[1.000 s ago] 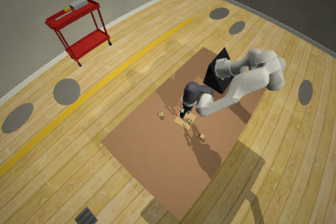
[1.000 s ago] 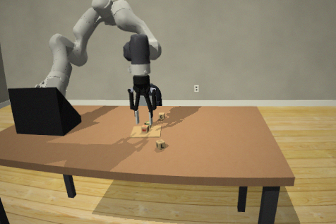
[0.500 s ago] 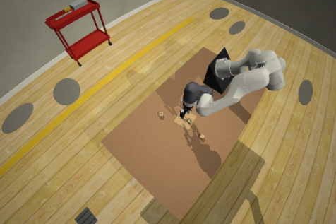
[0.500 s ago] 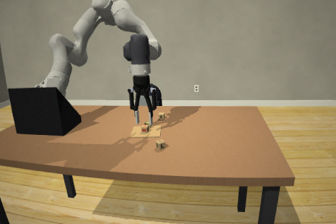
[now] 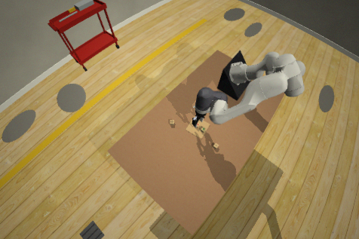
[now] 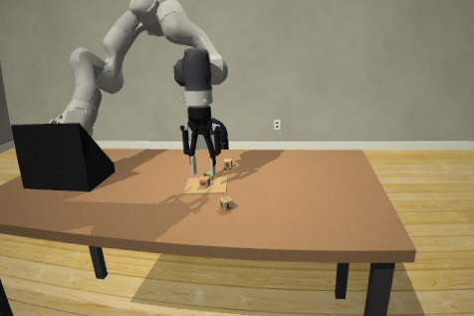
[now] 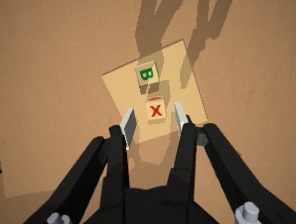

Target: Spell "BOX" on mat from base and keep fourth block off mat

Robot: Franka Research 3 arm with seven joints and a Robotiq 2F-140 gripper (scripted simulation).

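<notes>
The thin light wooden mat [image 5: 192, 130] [image 6: 219, 189] [image 7: 117, 82] lies flat. The red X block [image 6: 204, 181] [image 7: 156, 110] lies on it. The green B block [image 5: 202, 129] [image 7: 147, 74] also lies on it, a small gap from X, its letter turned roughly a quarter turn in the wrist view. My gripper [image 6: 203, 173] [image 7: 154, 113] is partly open and empty, pointing down above the mat, its fingers either side of X in the wrist view. A block [image 5: 172, 121] [image 6: 226, 203] with L on a side and another [image 5: 216, 145] [image 6: 227, 163] with G on a side lie off the mat; their top letters are unreadable.
The brown table [image 5: 158, 165] [image 6: 309, 208] carries everything. A black wedge-shaped box [image 5: 234, 82] [image 6: 50, 158] stands near the robot's base. The two off-mat blocks stand on opposite sides of the mat. A red cart [image 5: 94, 47] is far from the table.
</notes>
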